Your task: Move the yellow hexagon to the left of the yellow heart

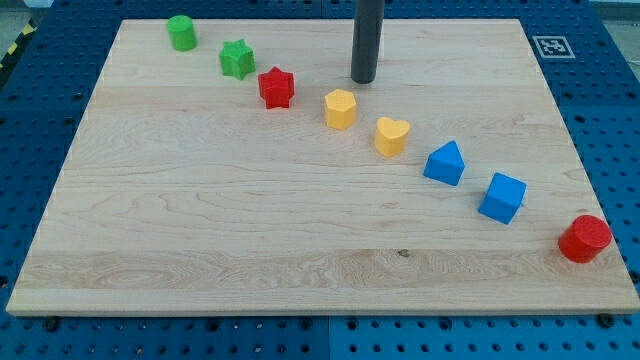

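We are counting eight blocks lying in a diagonal line from far left to near right: two green, a green cylinder [181, 32] and a green star [237, 59]; two red, a red star [276, 87] and a red cylinder [585, 239]; two yellow, the yellow hexagon [341, 109] and the yellow heart [392, 136]; and two blue, a blue wedge-like block [445, 163], whose shape we are only guessing, and a blue cube [502, 198].

They are all resting on a pale wooden board [250, 220], which is sitting on a blue perforated table [610, 110]. We are seeing no containers.

We carry no claw, so nothing is being gripped. The dark rod is standing upright, my tip [364, 80] hovering just beyond the yellow hexagon, apart from it. The hexagon is sitting just left of the heart, slightly farther back.
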You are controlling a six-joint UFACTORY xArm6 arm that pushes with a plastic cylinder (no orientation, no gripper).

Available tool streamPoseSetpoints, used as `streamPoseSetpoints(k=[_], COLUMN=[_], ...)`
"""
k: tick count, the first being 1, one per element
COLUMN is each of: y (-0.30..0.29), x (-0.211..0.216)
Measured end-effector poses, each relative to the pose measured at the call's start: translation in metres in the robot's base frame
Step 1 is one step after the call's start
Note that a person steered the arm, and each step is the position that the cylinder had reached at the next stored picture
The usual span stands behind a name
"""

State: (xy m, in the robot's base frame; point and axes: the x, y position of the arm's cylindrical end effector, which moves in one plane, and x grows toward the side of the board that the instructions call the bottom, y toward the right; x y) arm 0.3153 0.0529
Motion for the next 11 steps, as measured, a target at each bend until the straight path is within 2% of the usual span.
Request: streamPoseSetpoints(k=[1, 2, 4, 5, 8, 11], y=[0.000, 0.000, -0.015, -0.025, -0.038, -0.106], x=[-0.005, -0.040, -0.039, -0.023, 0.071, 0.076])
